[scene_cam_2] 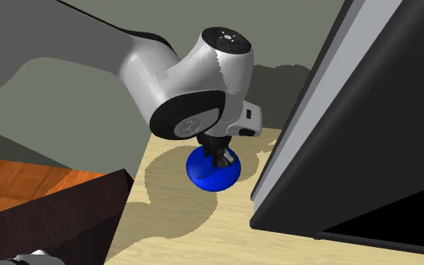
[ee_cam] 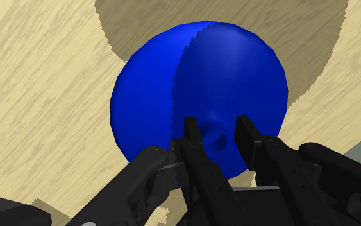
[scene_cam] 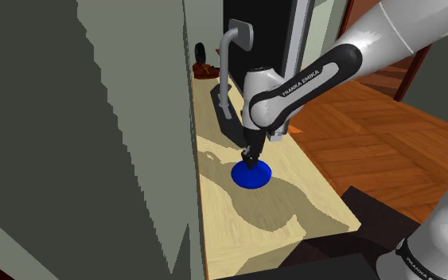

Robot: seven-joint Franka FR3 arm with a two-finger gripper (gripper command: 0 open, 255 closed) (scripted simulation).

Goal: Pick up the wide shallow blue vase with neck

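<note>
A wide, shallow blue vase (scene_cam: 251, 176) (scene_cam_2: 214, 173) (ee_cam: 198, 83) with a short neck rests on a pale wooden tabletop (scene_cam: 278, 215) (scene_cam_2: 180, 226). My black gripper (scene_cam: 250, 159) (scene_cam_2: 219, 159) (ee_cam: 217, 131) comes straight down onto its middle. In the wrist view the two fingers stand close together and clasp the small neck between them, with the vase's broad body spreading out beyond the fingertips. The vase sits flat on the table.
A tall grey wall (scene_cam: 95, 119) runs along the table's edge at the shoulder view's left. A grey curved fixture (scene_cam: 230, 48), a dark block (scene_cam: 226, 111) and a brown object (scene_cam: 206, 71) stand at the far end. A large dark panel (scene_cam_2: 353, 113) rises beside the vase. Wooden floor (scene_cam: 373, 135) lies beyond.
</note>
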